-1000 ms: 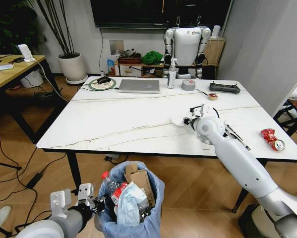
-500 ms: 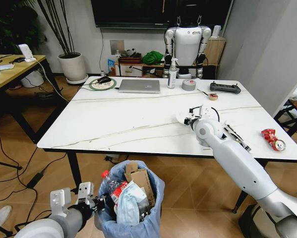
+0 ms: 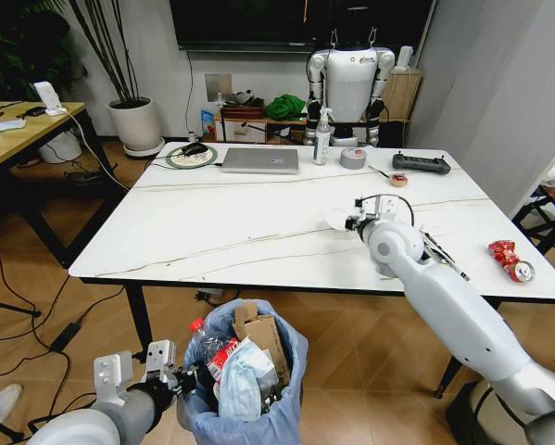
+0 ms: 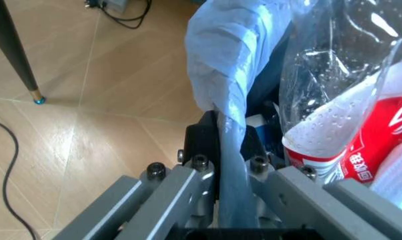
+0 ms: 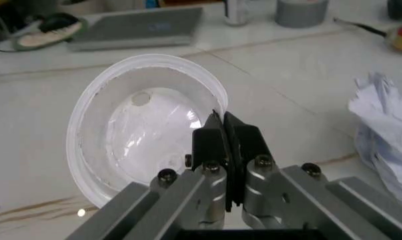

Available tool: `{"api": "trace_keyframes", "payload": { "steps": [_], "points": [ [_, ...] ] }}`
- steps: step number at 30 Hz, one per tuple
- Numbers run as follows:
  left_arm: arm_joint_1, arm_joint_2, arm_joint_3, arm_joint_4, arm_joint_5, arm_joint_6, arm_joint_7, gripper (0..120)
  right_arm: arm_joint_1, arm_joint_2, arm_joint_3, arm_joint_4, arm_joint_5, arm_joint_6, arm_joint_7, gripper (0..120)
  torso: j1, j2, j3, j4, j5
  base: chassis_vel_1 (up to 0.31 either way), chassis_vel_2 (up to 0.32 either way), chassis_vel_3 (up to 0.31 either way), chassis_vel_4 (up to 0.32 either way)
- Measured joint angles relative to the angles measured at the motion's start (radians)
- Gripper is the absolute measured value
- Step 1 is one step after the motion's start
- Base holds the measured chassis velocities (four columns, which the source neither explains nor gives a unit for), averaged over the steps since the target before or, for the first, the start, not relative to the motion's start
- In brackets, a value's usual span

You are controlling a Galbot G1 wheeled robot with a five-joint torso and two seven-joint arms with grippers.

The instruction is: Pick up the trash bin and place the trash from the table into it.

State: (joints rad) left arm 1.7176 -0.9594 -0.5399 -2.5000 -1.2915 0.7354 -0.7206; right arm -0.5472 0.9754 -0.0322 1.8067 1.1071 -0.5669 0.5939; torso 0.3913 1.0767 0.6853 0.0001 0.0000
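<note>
The trash bin [image 3: 279, 415], lined with a light-blue bag, hangs low in front of the table [image 3: 212, 232]. It holds a red-labelled bottle [image 4: 360, 135], torn cardboard [image 3: 258, 332] and a light-blue face mask. My left gripper [image 3: 186, 382] is shut on the bin's bag-covered rim [image 4: 220, 100]. Over the table's right half, my right gripper [image 5: 222, 131] is shut on the rim of a white plastic cup [image 5: 134, 125], which is held tilted above the table. A crushed red can [image 3: 509, 261] lies near the table's right edge. Crumpled white paper [image 5: 387, 120] lies beside the cup.
At the table's far edge stand a silver laptop [image 3: 259, 160], a spray bottle [image 3: 321, 139], a grey tape roll [image 3: 352, 158], a black controller [image 3: 421, 164] and a mouse on a round pad [image 3: 192, 154]. Another robot [image 3: 349, 79] stands behind. A wooden desk [image 3: 18, 130] is at the left.
My right gripper has shifted slightly toward the table's far side and risen a little with the white cup. The left arm and the bin have stayed still.
</note>
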Motion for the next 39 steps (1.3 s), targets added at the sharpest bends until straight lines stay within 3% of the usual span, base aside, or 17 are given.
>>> {"api": "trace_keyframes", "payload": {
  "steps": [6,10,17,26,34,39],
  "points": [
    [-0.013,-0.009,0.004,0.0,0.0,0.0,0.0,0,-0.061,-0.053,0.018,0.187,-0.009,0.044,-0.113,0,0.0,0.0,0.0,0.0,0.0,0.0,0.0,0.0,0.0],
    [-0.017,-0.006,-0.002,0.0,-0.001,0.0,-0.003,0,-0.133,-0.11,0.021,0.328,-0.072,0.129,-0.302,0,0.0,0.0,0.0,0.0,-0.0001,0.0,0.0,0.0,0.0],
    [-0.027,-0.004,0.001,0.0,-0.004,0.0,-0.005,0,-0.246,-0.145,-0.001,0.464,-0.123,0.144,-0.408,0,0.0,0.0,0.0,-0.0002,0.0,0.0,0.0,0.0,0.0],
    [-0.023,-0.012,0.003,0.0,-0.003,0.0,-0.009,0,-0.275,-0.161,-0.07,0.506,-0.199,0.213,-0.536,0,0.0,0.0,0.0,0.0001,0.0,0.0,0.0,0.0,0.0],
    [-0.017,-0.021,-0.008,0.0,-0.002,0.0,-0.021,0,-0.282,-0.2,-0.167,0.51,-0.38,0.336,-0.74,0,0.0,0.0,0.0,0.0001,0.0,0.0,0.0,0.0,0.0],
    [-0.016,-0.022,-0.01,0.0,-0.004,0.0,-0.028,0,-0.29,-0.221,-0.175,0.502,-0.456,0.36,-0.794,0,0.0,0.0,0.0,0.0,0.0,0.0,0.0,0.0,0.0]
  ]
}}
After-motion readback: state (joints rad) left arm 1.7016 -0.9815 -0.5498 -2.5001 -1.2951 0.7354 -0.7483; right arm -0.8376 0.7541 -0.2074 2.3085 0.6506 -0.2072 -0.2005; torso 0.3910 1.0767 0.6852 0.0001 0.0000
